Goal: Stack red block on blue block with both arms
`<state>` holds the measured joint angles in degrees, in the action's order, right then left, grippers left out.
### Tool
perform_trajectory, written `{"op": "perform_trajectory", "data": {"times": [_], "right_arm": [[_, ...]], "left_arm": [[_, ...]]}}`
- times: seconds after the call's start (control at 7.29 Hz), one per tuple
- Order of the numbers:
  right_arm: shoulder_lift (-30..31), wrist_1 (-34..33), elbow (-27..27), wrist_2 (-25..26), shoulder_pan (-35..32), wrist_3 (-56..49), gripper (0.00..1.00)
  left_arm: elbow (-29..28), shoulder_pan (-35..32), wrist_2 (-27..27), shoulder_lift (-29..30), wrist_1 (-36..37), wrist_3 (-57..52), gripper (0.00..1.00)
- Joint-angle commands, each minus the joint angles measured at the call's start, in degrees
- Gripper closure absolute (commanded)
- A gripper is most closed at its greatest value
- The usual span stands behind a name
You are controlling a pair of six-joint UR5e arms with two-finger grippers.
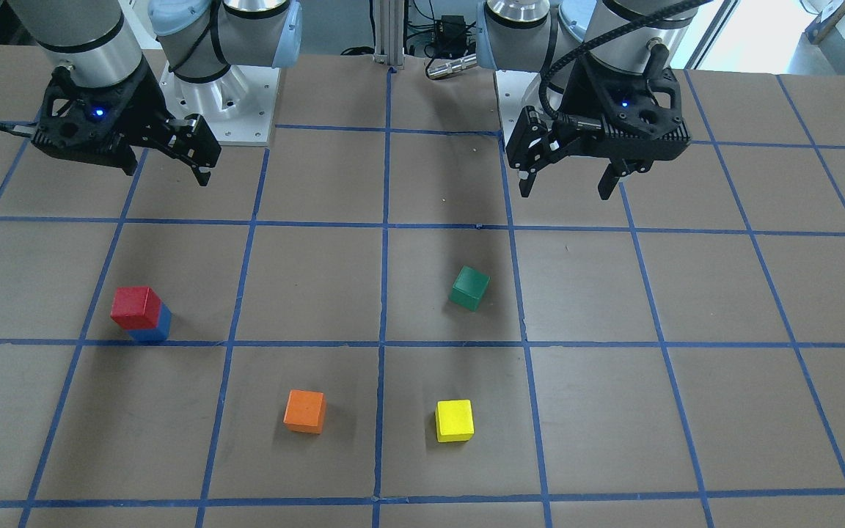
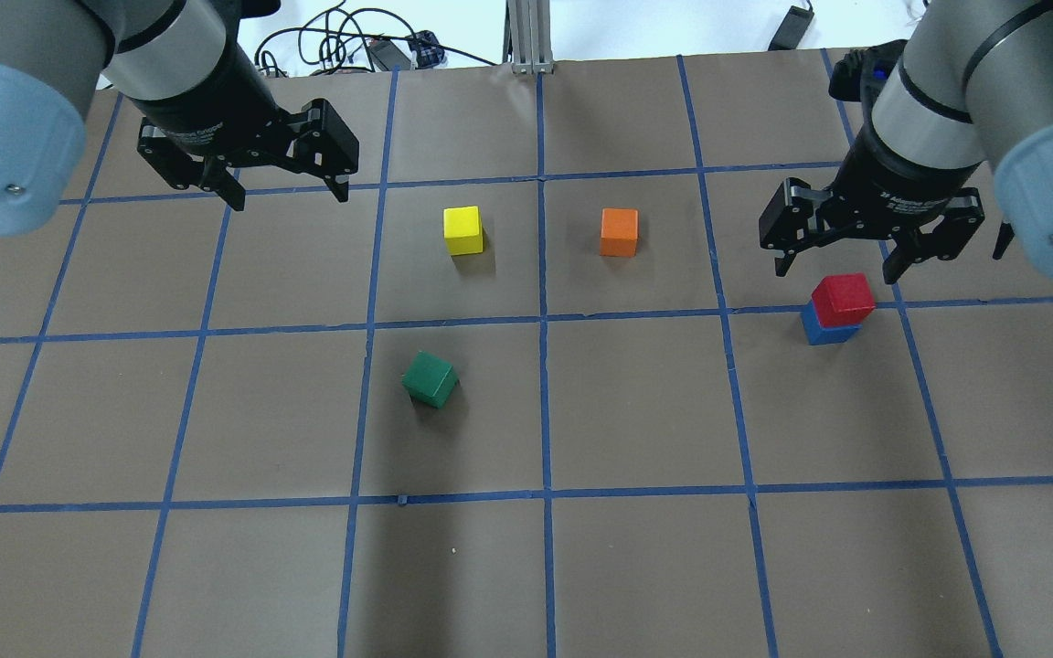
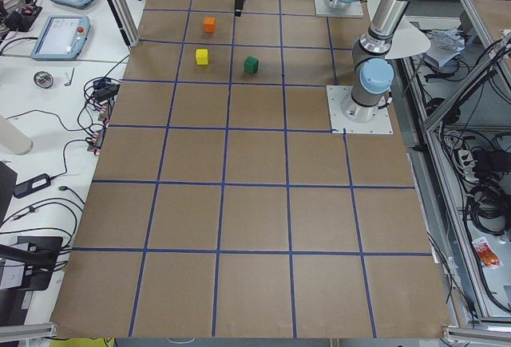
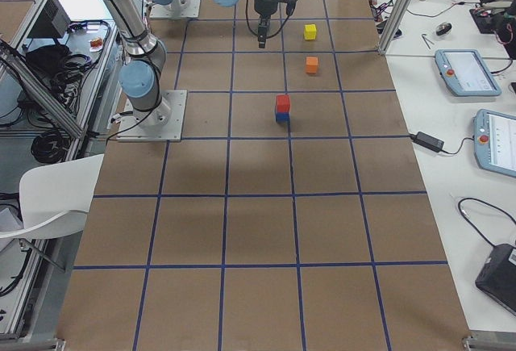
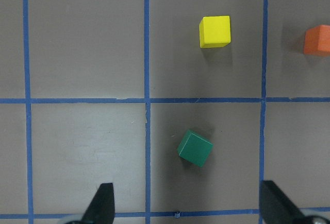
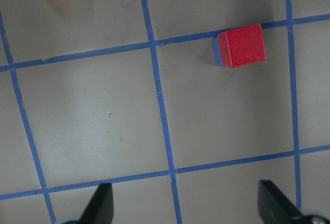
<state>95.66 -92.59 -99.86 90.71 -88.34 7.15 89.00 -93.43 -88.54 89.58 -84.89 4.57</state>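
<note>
The red block (image 2: 843, 297) sits on top of the blue block (image 2: 824, 329) on the table's right side, the stack slightly offset. It also shows in the front view, red (image 1: 136, 306) over blue (image 1: 152, 332). My right gripper (image 2: 835, 271) hangs open and empty above and short of the stack, touching nothing. In the right wrist view the red block (image 6: 241, 45) lies well ahead of the fingers (image 6: 100, 206). My left gripper (image 2: 291, 199) is open and empty at the far left, high over the table.
A green block (image 2: 430, 378) lies turned at an angle left of centre. A yellow block (image 2: 462, 229) and an orange block (image 2: 619, 231) sit farther out. The brown table (image 2: 636, 411) carries a blue tape grid.
</note>
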Motion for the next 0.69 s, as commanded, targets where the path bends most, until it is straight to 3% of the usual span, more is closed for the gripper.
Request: {"op": "perform_trajectory", "data": {"times": [0.0,0.55], "right_arm": [[0.3,0.0,-0.1,0.0,-1.4,2.0,0.00],[0.3,0.7,0.5,0.3,-1.3,2.1,0.00]], "left_arm": [[-0.1,0.0,0.0,0.1,0.1,0.0,0.00],[0.9,-0.3,-0.6,-0.8,-0.5,0.0,0.00]]}}
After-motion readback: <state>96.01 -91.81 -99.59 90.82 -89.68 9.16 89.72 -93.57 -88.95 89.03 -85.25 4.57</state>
